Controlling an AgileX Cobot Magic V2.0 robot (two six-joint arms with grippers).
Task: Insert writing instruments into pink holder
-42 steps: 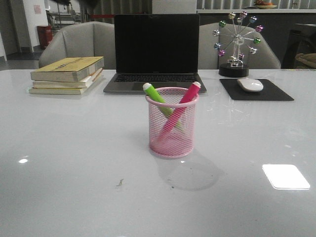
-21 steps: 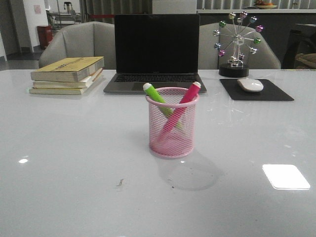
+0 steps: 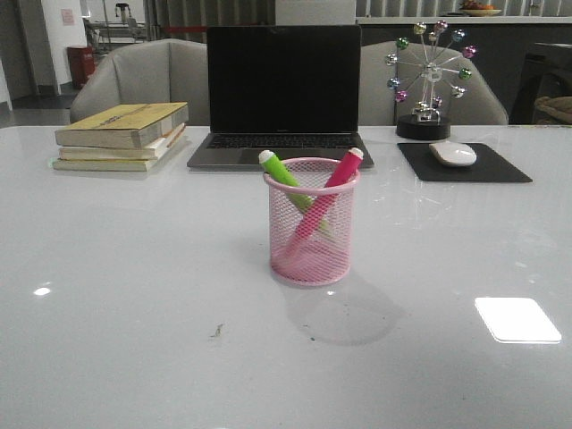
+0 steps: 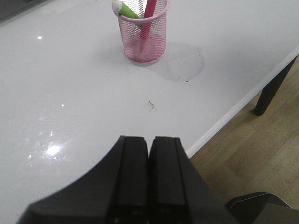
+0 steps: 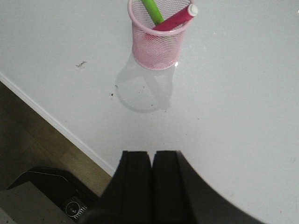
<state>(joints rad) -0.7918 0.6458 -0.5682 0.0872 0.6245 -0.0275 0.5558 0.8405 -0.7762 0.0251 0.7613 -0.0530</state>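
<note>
The pink wire-mesh holder (image 3: 311, 223) stands upright mid-table. A lime green marker (image 3: 284, 174) leans left inside it and a magenta pink marker (image 3: 332, 186) leans right, crossing each other, pale ends above the rim. The wrist views show the same holder (image 4: 144, 32) (image 5: 158, 41) with both markers inside. My left gripper (image 4: 149, 139) is shut and empty, well back from the holder near the table's front edge. My right gripper (image 5: 152, 153) is also shut and empty, back by the front edge. Neither arm shows in the front view.
An open laptop (image 3: 282, 94) sits behind the holder. A stack of books (image 3: 122, 134) lies at back left. A white mouse (image 3: 453, 153) on a black pad (image 3: 465, 165) and a ferris-wheel ornament (image 3: 429, 76) stand at back right. The table edge (image 4: 233, 109) drops to wooden floor.
</note>
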